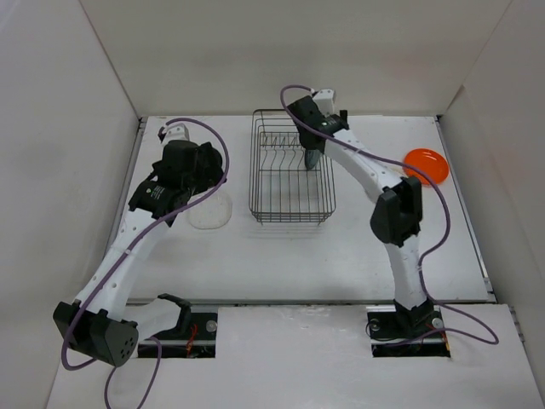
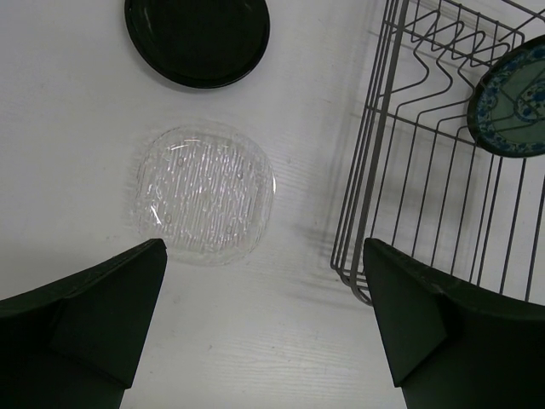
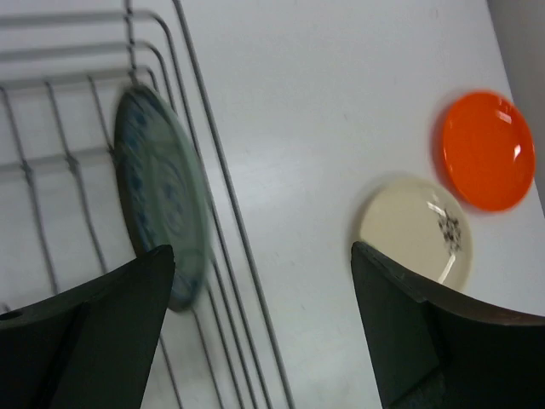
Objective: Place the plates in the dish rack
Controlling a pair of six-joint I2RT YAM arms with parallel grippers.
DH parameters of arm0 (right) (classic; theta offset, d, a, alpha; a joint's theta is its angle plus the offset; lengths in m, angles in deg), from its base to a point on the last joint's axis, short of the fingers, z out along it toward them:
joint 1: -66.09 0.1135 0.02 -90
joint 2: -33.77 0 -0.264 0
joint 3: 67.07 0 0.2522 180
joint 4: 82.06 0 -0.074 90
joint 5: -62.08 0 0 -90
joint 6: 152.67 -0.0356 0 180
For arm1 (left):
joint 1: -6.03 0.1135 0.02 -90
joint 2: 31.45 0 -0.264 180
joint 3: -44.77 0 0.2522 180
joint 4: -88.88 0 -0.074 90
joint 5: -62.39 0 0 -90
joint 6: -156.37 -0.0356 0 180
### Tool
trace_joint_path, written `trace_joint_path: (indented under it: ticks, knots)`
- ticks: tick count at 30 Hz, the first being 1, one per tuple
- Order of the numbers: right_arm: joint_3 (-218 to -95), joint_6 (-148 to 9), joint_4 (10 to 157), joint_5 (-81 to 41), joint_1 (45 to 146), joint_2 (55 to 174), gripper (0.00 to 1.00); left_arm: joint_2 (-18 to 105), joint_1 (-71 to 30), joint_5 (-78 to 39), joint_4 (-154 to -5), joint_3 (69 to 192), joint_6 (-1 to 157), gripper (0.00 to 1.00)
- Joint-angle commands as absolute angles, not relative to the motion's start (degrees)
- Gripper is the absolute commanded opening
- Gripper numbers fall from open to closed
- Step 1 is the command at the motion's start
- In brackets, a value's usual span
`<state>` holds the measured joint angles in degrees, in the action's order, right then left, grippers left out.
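Right wrist: teal plate (image 3: 157, 196) blurred in dish rack (image 3: 223, 170); right gripper (image 3: 262, 251) fingers wide.
Left wrist: black plate (image 2: 197, 38) cropped; left gripper (image 2: 264, 247) fingers wide.

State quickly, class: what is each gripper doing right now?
Left gripper: open, holding nothing, above the clear plate.
Right gripper: open, holding nothing; the teal plate stands in the dish rack.

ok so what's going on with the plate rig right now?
The right arm is loading plates into the dish rack. The right gripper is open over the rack, with the teal patterned plate standing on edge inside, next to one finger. The left gripper hangs open above the clear plate, flat on the table beside the rack; the black plate lies beyond it. The orange plate and cream plate are not loaded yet.
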<state>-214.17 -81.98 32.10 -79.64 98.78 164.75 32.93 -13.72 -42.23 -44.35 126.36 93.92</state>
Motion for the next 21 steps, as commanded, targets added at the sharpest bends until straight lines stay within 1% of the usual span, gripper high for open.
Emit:
trace_joint_path:
  ticks: [1,2,3,4,5,6,7,8,9,10,11,12,13,15,17,21]
  knots:
    - [-198.8,-87.1,40.7,-73.3,94.1,146.4,0.89,31.9,-13.5,-40.5,-46.2,125.6,93.5,1.0]
    - [-191.0,-87.1,46.2,-64.2,92.0,141.5,0.92,31.9,-13.5,-39.1,-47.6,125.6,93.5,1.0]
    - [-183.3,-87.1,51.7,-58.6,86.5,136.6,0.92,31.9,-13.5,-38.1,-48.3,125.1,93.5,1.0]
    - [-168.9,-89.3,61.4,-52.9,83.3,127.5,0.94,31.9,-13.5,-36.9,-49.1,125.1,93.5,1.0]
    - [-162.1,-91.1,65.7,-47.5,79.6,123.3,0.94,31.9,-13.5,-34.8,-50.0,124.3,93.5,1.0]
    - [-155.6,-93.2,69.7,-38.5,72.1,119.4,0.94,31.9,-13.5,-33.9,-51.4,123.6,93.5,1.0]
    - [-143.5,-95.6,76.7,-34.9,68.5,115.9,0.94,31.9,-13.5,-33.2,-52.0,123.6,93.5,1.0]
    - [-137.6,-101.5,80.4,-31.8,65.4,110.0,0.94,31.9,-13.5,-32.7,-52.6,123.6,93.5,1.0]
    - [-132.4,-103.5,84.1,-25.3,62.7,107.6,0.94,32.7,-13.0,-32.7,-53.4,122.9,93.5,1.0]
    - [-128.2,-104.8,86.7,-24.5,59.4,105.9,0.94,33.7,-13.0,-32.2,-53.4,122.9,93.5,1.0]
    - [-123.2,-104.8,87.5,-25.7,59.4,103.1,0.94,34.3,-13.0,-32.2,-53.4,122.9,93.5,1.0]
    - [-121.5,-104.8,87.5,-28.2,59.4,102.2,0.94,35.4,-13.0,-31.0,-53.4,122.9,93.5,1.0]
    - [-120.3,-104.8,87.5,-28.3,57.7,102.2,0.94,36.0,-12.4,-30.3,-53.4,122.9,93.5,1.0]
    - [-117.8,-104.8,87.5,-25.3,54.9,103.1,0.94,36.5,-12.4,-28.8,-54.1,122.9,93.5,1.0]
    - [-117.2,-104.8,89.0,-19.9,52.0,105.2,0.91,36.5,-12.4,-27.4,-55.1,122.9,93.5,1.0]
    - [-117.8,-103.4,92.1,-18.2,49.9,110.8,0.9,34.9,-11.4,-27.4,-55.1,122.3,93.0,1.0]
